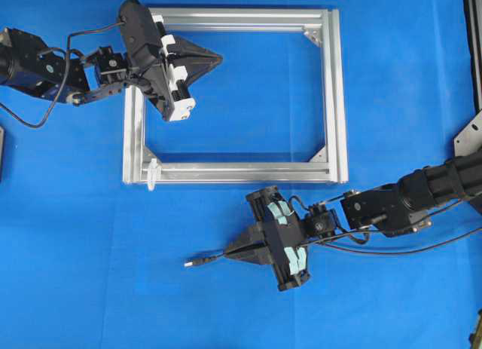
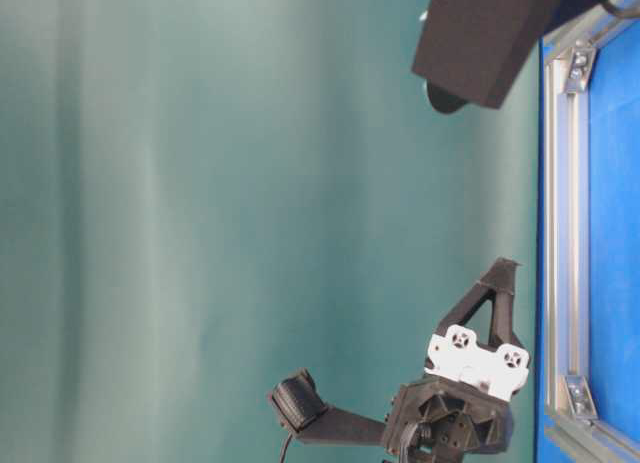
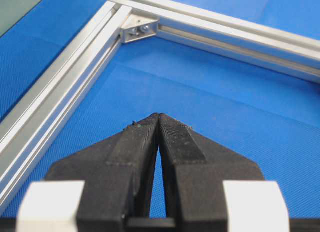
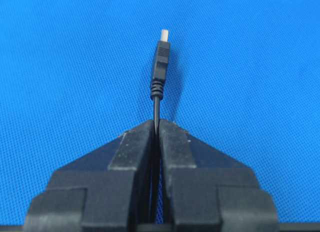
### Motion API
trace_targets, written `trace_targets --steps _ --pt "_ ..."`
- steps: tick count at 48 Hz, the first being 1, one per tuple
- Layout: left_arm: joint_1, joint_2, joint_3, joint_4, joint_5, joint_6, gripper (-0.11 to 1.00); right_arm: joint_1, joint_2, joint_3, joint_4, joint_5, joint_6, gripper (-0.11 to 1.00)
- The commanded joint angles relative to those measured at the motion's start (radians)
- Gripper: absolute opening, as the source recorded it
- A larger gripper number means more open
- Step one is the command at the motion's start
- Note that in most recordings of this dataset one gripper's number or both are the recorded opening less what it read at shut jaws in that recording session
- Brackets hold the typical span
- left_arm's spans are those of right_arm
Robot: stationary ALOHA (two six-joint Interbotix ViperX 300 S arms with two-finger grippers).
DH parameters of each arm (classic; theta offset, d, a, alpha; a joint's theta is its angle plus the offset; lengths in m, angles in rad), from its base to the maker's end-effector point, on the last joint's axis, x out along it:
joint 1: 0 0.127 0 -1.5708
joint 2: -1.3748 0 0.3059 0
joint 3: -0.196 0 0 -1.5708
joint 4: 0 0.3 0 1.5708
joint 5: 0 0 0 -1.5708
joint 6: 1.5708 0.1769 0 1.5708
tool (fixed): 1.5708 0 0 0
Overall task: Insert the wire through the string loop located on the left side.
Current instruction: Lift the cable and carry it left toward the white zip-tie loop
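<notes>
- Blue cloth [image 1: 248, 311] covers the whole work surface; a teal backdrop [image 2: 220, 213] hangs behind in the table-level view.
- Left gripper [image 1: 218, 59]: jaws pressed together, nothing between them, over the upper left part of the silver frame [image 1: 335, 93].
- String loop [image 1: 152, 172]: whitish, at the frame's lower left corner, well apart from both grippers.
- Frame interior: bare cloth only.
- Wire [image 4: 161, 66]: plug with pale tip juts leftward beyond the fingertips, below the frame.
- Right gripper [image 1: 227, 252]: clamped on the wire just behind the plug.
</notes>
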Motion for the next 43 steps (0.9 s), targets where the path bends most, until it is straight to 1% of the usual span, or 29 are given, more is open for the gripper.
trace_targets --steps 1,13,20,34,43 --pt "0.002 -0.035 -0.008 0.002 -0.005 -0.002 0.00 0.000 -0.017 -0.012 0.002 -0.009 0.000 0.00" --pt "0.002 -0.034 -0.008 0.003 -0.005 -0.002 0.00 0.000 -0.021 -0.015 0.002 -0.005 0.002 0.00" --pt "0.002 -0.034 -0.008 0.002 -0.005 -0.002 0.00 0.000 -0.067 -0.005 0.002 0.009 0.002 0.00" --pt "0.003 -0.035 -0.006 0.003 -0.005 -0.002 0.00 0.000 -0.204 0.002 0.000 0.141 -0.005 0.00" --pt "0.002 -0.035 -0.006 0.003 -0.003 -0.002 0.00 0.000 -0.213 0.002 0.000 0.161 -0.005 0.00"
